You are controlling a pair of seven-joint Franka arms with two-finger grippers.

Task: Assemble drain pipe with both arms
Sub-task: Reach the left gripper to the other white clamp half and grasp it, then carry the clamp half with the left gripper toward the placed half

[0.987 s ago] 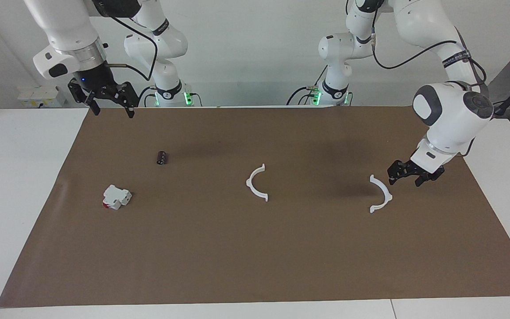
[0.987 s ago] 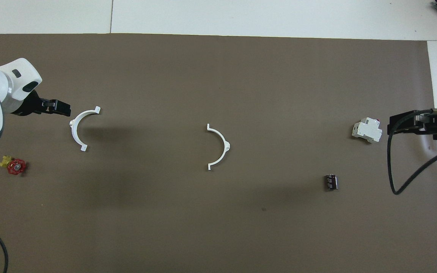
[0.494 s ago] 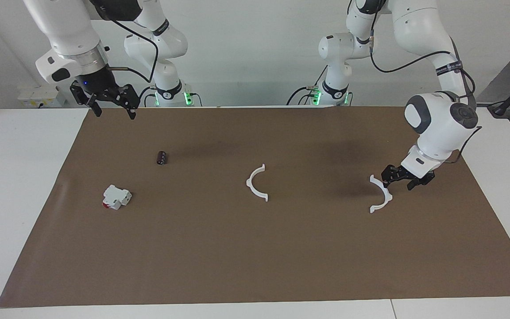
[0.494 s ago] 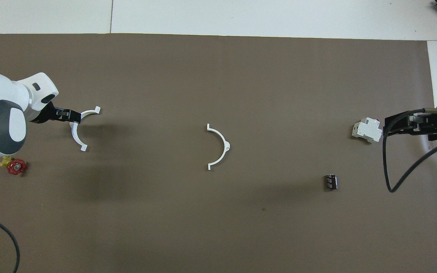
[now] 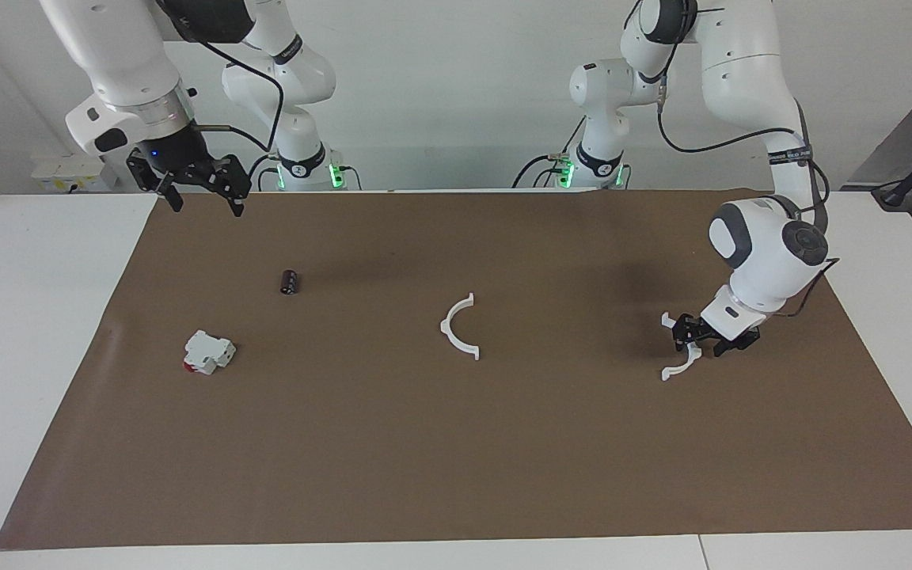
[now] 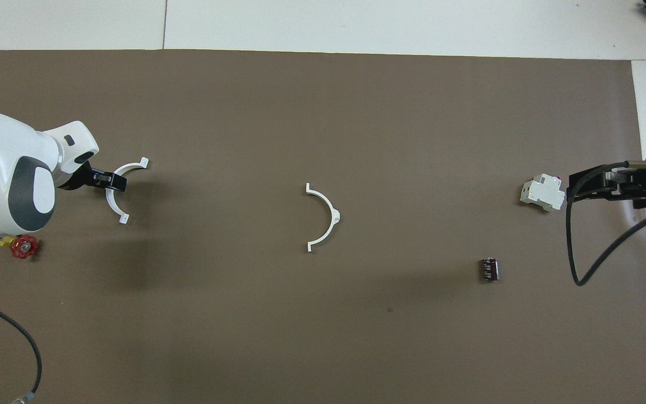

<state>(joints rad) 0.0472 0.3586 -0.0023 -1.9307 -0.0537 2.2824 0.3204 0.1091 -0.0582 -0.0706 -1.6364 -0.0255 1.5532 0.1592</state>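
The table (image 5: 44, 332) is topped in smooth white laminate and covered by a matt brown paper-like sheet (image 5: 456, 443), faintly creased near one edge. Both half-rings (image 5: 458, 329) (image 6: 116, 193) are moulded in thin, smooth white plastic. The blocky part (image 5: 207, 351) is made of white plastic with a red end. The small cylinder (image 5: 290, 282) is finished in dark, slightly shiny material. The arm shells (image 5: 769, 253) are cast in glossy white plastic, and the grippers (image 5: 689, 336) (image 5: 203, 190) are finished in matt black.

Breaker block (image 5: 208, 352), black cylinder (image 5: 290, 282), red valve (image 6: 23, 246).
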